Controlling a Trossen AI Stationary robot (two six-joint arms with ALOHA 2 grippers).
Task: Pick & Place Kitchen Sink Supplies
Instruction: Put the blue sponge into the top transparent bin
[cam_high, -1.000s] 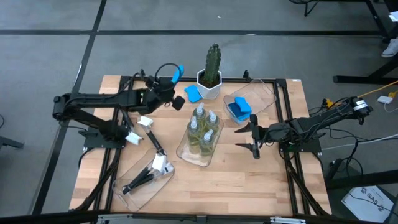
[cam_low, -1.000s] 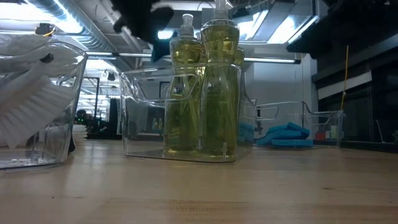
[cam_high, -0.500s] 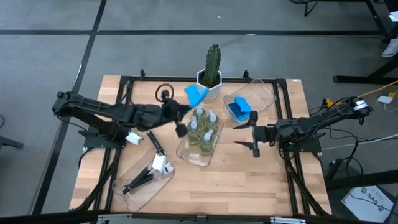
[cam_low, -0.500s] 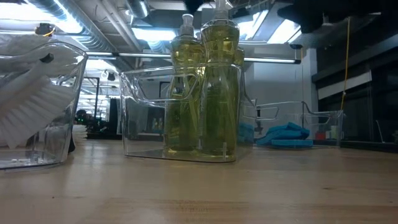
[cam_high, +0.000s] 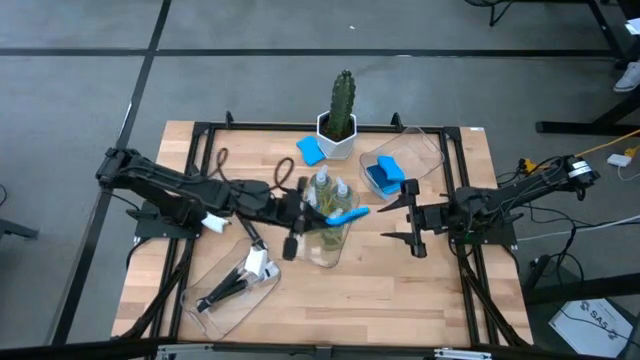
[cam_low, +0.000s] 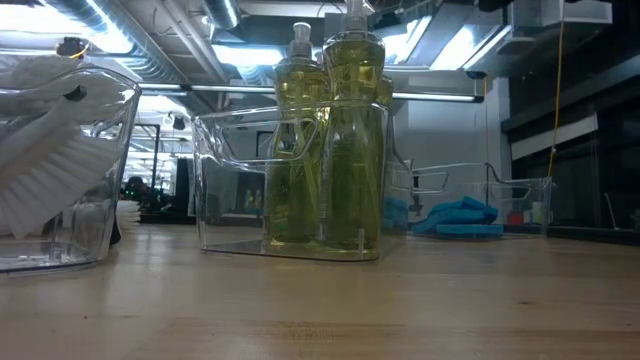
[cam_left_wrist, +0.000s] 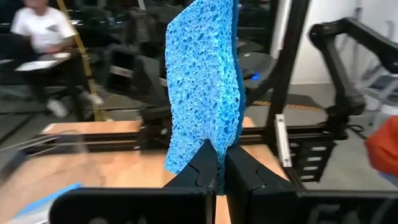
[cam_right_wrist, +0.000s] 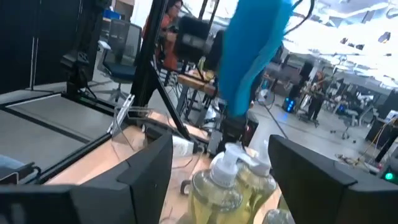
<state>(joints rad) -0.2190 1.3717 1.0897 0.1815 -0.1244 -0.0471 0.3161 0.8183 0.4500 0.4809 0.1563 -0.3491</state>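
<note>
A bright blue sponge (cam_high: 345, 215) hangs in the air over the clear tray (cam_high: 322, 255) of pale yellow-green soap bottles (cam_high: 322, 192) at the middle of the table (cam_high: 380, 290). The left gripper (cam_high: 318, 214) has its fingers (cam_left_wrist: 202, 165) pinched tight on the sponge's lower edge, so the slab stands on end above them (cam_left_wrist: 204, 93).

Half a second ago this sponge was held farther back, near the cactus (cam_high: 342, 100) in its white pot; a second ago the left arm was over the back-left of the table. It has since swung forward and toward the right arm, carrying the sponge over the bottles.

A second blue sponge (cam_high: 311, 150) lies flat on the wood beside the cactus pot, and another (cam_high: 385, 173) sits in the clear tray (cam_high: 425, 150) at the back right. Black-handled brushes with white heads (cam_high: 250, 268) lie in and beside the front-left tray (cam_high: 205, 312).

The right gripper (cam_high: 414, 217) hovers just right of the bottle tray, fingers spread wide and holding nothing, higher than a second ago.

No writing on the bottles can be read.
</note>
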